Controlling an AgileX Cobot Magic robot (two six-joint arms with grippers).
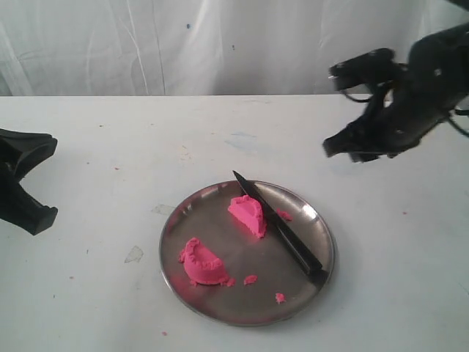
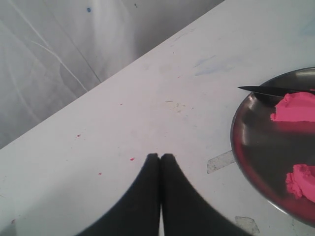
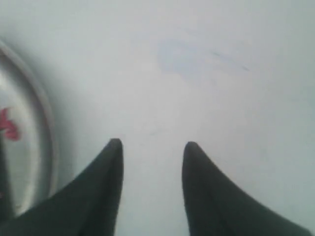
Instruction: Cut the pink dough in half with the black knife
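The right gripper (image 3: 152, 145) hangs over the table (image 1: 88, 132), fingers apart and empty. Between it and the closed left gripper (image 2: 160, 156), the black knife (image 1: 282, 227) seemingly touches the halved pink dough (image 1: 248, 214) on the plate (image 1: 300, 290).

The left arm (image 1: 22, 183) is raised at the left edge of the scene, with only its black front end in sight. The left end effector (image 2: 160, 156) has its two black fingers (image 2: 142, 196) pressed flat together, the tips meeting with no gap and nothing between them. The right arm (image 1: 432, 81) reaches in from the upper right, raised and angled down toward the left. The right end effector (image 3: 152, 145) has its pointed fingers (image 3: 106, 182) parted, with a clear gap between the tips, and it grips nothing.
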